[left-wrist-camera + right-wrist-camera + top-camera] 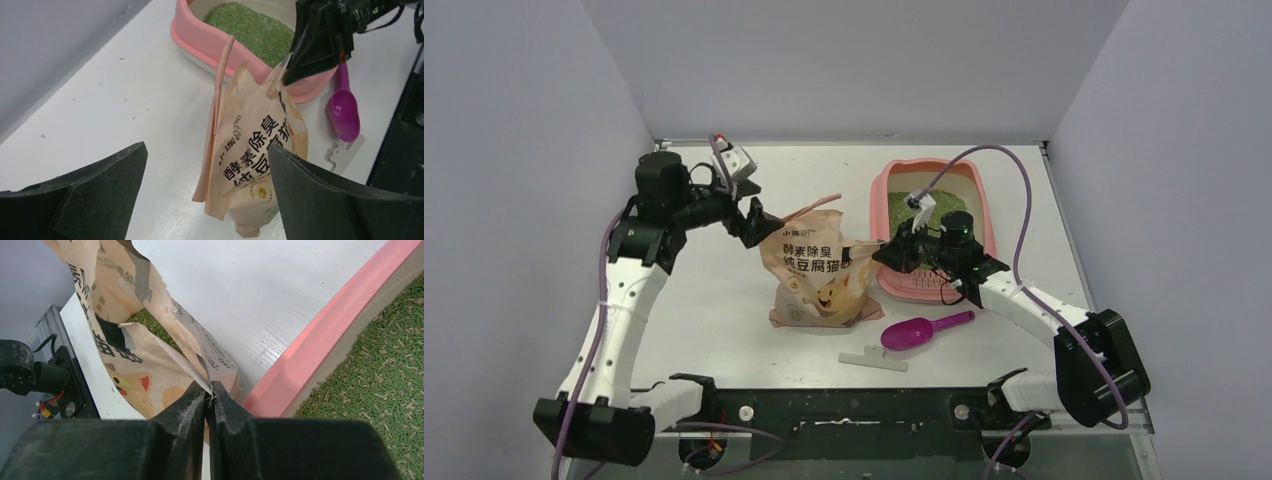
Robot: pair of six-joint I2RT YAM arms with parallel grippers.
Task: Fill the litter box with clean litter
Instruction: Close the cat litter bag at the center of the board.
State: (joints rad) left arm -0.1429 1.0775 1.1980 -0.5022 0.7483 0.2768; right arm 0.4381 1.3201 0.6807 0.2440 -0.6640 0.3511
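1. Top view: the litter box (972,176), a pink plastic tray with rounded corners, lies just behind the right gripper (892,252). Its long axis runs away from the arm bases. A grainy green bed of litter (900,207) is already in it. The right arm is much the nearer of the two. The left gripper (754,222) hangs well apart from the box, at the far side of the bag (816,282), which stands between the two sets of jaws. A glossy magenta scoop (924,330) lies on the table (724,330) nearer the bases.

2. Left wrist view: the jaws are spread wide and hold nothing. The creased tan paper bag stands ahead of them and the pink box lies beyond it. The right gripper is clamped on the bag's top corner.

3. Right wrist view: the jaws are pressed together, pinching a thin torn edge of the bag's mouth. The box's smooth pink rim runs just to their right, with the pelleted green litter past it. I judge that tipping the mouth rightward over that rim is what the pour calls for.
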